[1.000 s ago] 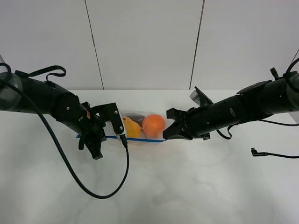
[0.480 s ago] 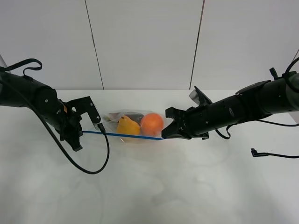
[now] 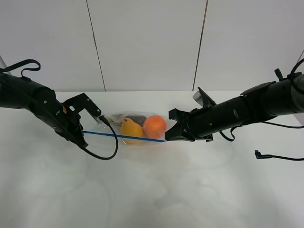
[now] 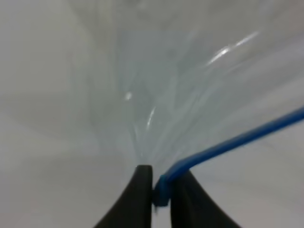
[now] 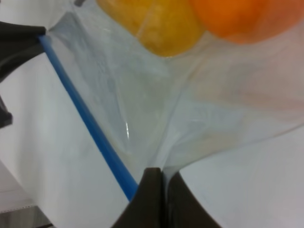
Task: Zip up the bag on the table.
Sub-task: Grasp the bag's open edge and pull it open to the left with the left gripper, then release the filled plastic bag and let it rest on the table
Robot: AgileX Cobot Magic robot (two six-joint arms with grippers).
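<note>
A clear plastic zip bag lies near the middle of a white table, toward its far edge, stretched between two black robot arms. A thin blue zipper strip runs along the bag's near long edge, drawn into an almost straight line. Through the wrinkled, shiny film you can see a round orange and, just beside it, a yellow fruit, with something dark behind them that is hard to make out. The left gripper has its fingers nearly together, pinching the left end of the strip. The right gripper has its fingers pressed tight on the bag's right corner, where the strip ends.
</note>
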